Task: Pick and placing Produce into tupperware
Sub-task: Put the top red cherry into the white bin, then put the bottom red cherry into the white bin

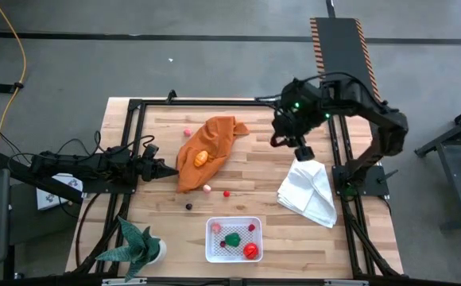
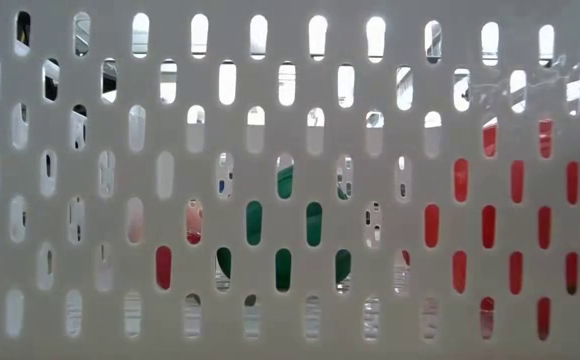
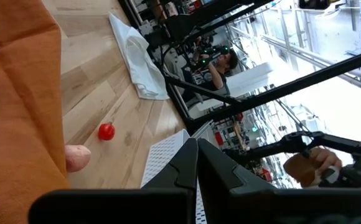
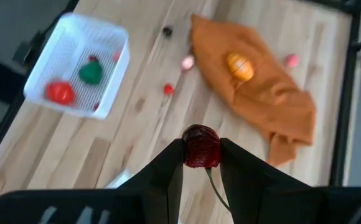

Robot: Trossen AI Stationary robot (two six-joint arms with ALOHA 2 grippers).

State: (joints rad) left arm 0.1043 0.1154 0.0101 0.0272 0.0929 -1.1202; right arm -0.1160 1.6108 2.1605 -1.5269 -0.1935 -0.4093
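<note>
1. Right gripper [image 4: 201, 163] hung above the table's far right, pinching a dark red, possibly cherry-like piece [image 4: 201, 147].
2. Small white slotted plastic container [image 1: 233, 239] sat well apart, near edge.
3. Left gripper [image 1: 169, 171] was closed, empty, beside the orange cloth [image 1: 207, 148].

Tupperware [image 2: 290, 100] wall (perforated) blocks the low view.

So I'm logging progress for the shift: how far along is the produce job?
Partly done. The tupperware already holds a red piece, a green piece and a few small ones. In hand: the right gripper carries a dark red piece above the table. Left: the orange piece on the orange cloth, plus several small pieces on the wood. The left gripper waits shut.
</note>
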